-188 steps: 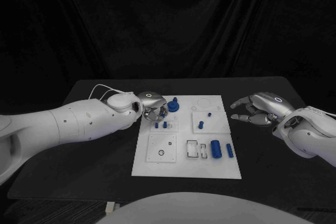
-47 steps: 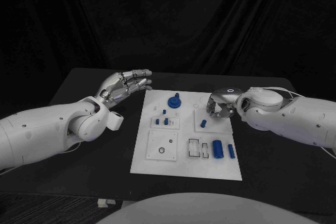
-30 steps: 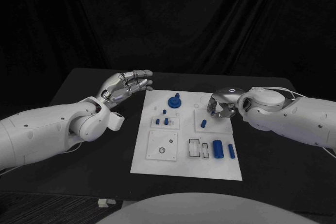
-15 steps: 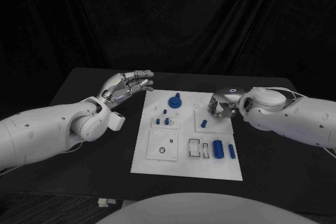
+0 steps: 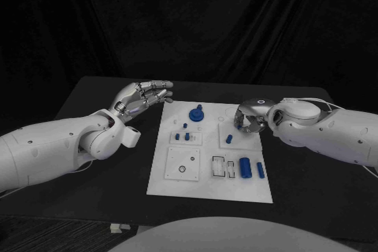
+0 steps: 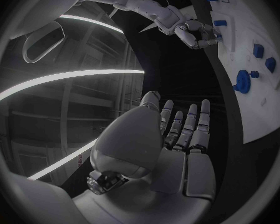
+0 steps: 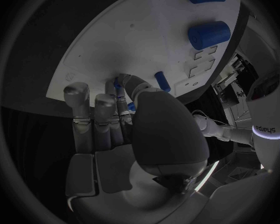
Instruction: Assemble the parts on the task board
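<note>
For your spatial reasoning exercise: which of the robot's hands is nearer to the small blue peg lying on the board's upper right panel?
Right. The right hand hangs just above the small blue peg, over that panel. The left hand is raised off the task board's far left edge.

You have a black table (image 5: 102,170) — its matte top runs wide to both sides, its far edge meeting the backdrop. Behind that far edge hangs a dark curtain (image 5: 212,39), falling in soft vertical folds across the whole back of the scene. Near the table's front edge, toward its left corner, you can see a small pale object (image 5: 119,228) — too small to identify.
</note>
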Motion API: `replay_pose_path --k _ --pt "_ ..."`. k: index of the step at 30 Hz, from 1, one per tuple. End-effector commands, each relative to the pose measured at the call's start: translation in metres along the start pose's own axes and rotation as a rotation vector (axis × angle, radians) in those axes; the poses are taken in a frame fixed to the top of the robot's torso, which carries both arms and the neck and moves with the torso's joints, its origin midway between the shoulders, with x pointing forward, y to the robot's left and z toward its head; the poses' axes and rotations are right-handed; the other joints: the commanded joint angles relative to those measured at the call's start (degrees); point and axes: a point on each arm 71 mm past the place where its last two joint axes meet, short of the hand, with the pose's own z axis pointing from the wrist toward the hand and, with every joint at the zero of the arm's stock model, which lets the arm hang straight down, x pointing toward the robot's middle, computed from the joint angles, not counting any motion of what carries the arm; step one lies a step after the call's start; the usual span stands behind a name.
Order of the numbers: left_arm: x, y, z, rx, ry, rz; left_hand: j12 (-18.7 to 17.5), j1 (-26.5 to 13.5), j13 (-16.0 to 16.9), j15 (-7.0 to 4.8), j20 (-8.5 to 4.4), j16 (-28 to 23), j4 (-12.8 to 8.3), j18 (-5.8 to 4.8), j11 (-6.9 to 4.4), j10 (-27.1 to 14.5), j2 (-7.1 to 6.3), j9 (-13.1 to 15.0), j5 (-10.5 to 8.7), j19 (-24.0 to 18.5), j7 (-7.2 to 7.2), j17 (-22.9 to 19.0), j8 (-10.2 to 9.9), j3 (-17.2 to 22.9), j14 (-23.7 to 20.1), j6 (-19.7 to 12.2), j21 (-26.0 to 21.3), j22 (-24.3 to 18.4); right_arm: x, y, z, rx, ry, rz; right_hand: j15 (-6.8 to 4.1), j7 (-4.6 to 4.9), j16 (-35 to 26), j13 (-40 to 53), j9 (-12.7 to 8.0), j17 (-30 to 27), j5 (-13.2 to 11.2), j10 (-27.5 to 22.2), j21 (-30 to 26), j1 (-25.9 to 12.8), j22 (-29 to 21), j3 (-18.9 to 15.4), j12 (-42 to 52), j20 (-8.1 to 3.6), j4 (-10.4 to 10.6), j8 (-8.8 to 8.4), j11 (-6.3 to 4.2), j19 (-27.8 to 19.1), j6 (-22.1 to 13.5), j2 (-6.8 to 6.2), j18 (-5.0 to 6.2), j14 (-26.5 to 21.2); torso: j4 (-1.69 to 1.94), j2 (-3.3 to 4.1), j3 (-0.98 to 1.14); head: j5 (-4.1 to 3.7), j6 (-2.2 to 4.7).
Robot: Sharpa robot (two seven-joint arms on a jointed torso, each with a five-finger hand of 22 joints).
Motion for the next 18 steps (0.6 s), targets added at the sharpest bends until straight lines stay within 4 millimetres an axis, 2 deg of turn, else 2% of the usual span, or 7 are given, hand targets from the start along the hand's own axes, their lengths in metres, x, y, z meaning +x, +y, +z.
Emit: replay_pose_path --k 1,10,18 --pt "0.002 -0.003 0.001 0.054 0.008 -0.016 0.74 0.45 0.13 0.03 -0.12 0.27 0.06 -1.13 0.21 0.76 0.27 0.05 0.43 0.38 -0.08 -0.01 0.33 0.52 0.47 0.64 0.29 -0.09 0.008 -0.002 -0.003 0.004 0.012 -0.001 0.14 0.07 -0.04 0.18 0.62 -0.14 -0.42 0.75 0.4 0.51 5.62 -0.05 0.35 0.11 -0.49 0.52 0.02 0.5 0.68 0.6 -0.01 0.16 -0.05 0.0 0.04 0.24 -0.01" --pt "0.002 -0.003 0.0 0.048 0.006 -0.015 2.54 0.89 0.3 0.08 -0.18 0.35 -0.1 -1.24 0.91 2.21 0.05 0.04 0.69 0.59 0.03 -0.02 0.49 1.03 0.82 1.23 0.42 -0.26 0.001 -0.005 -0.01 -0.018 -0.087 0.003 0.05 0.11 -0.25 0.33 1.06 -0.38 -0.61 1.47 0.57 0.85 5.66 -0.2 0.68 0.07 -0.82 0.76 -0.12 0.57 1.0 0.72 -0.01 0.14 -0.07 -0.07 0.07 0.69 -0.01" --pt "0.0 -0.002 0.0 0.044 0.003 -0.012 2.56 0.96 0.3 0.09 -0.19 0.37 -0.13 -1.26 1.01 2.4 -0.03 0.04 0.75 0.62 0.05 -0.02 0.51 1.09 0.9 1.31 0.45 -0.28 -0.019 -0.004 -0.02 -0.044 -0.195 -0.002 0.01 0.16 -0.05 0.36 1.18 -0.07 -0.49 1.67 1.58 1.0 5.88 -0.21 0.73 0.04 -0.9 0.68 -0.14 0.91 0.91 0.8 -0.16 0.34 -0.04 -0.16 0.06 0.87 -0.01"
